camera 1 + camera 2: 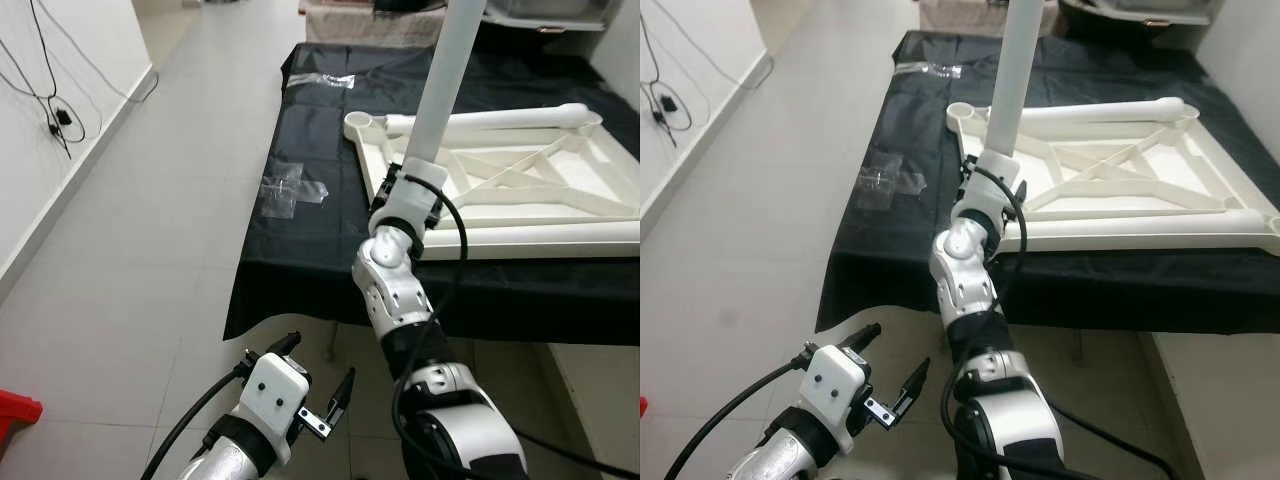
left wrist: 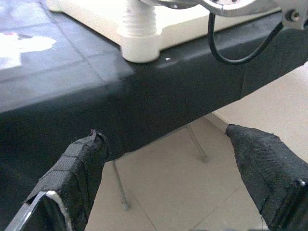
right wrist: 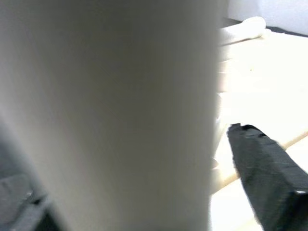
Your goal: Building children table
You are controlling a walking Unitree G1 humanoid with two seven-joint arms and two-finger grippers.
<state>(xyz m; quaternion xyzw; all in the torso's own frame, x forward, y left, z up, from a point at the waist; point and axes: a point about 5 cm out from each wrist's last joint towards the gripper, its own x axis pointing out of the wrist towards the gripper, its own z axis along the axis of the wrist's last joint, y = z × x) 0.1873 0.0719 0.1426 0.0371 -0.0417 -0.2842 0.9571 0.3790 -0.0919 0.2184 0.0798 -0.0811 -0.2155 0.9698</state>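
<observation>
At centre right of the frame the white table top (image 1: pixel 520 190) lies upside down on the black-covered bench (image 1: pixel 300 250), and my right gripper (image 1: pixel 405 195) is clamped around the upright white table leg (image 1: pixel 445 80) standing at its near left corner. Clear plastic bags (image 1: pixel 290 190) lie on the cloth left of it, and cables (image 1: pixel 55 115) hang on the upper-left wall. My left gripper (image 1: pixel 320 385) hangs spread wide over the floor tiles (image 1: pixel 130 280) at bottom centre.

My black-fingered left hand (image 1: pixel 322 395), cream-white table frame (image 1: pixel 520 185), pale grey-white table leg (image 1: pixel 447 75), plain black tablecloth (image 1: pixel 310 130), light grey floor tiles (image 1: pixel 140 230)
</observation>
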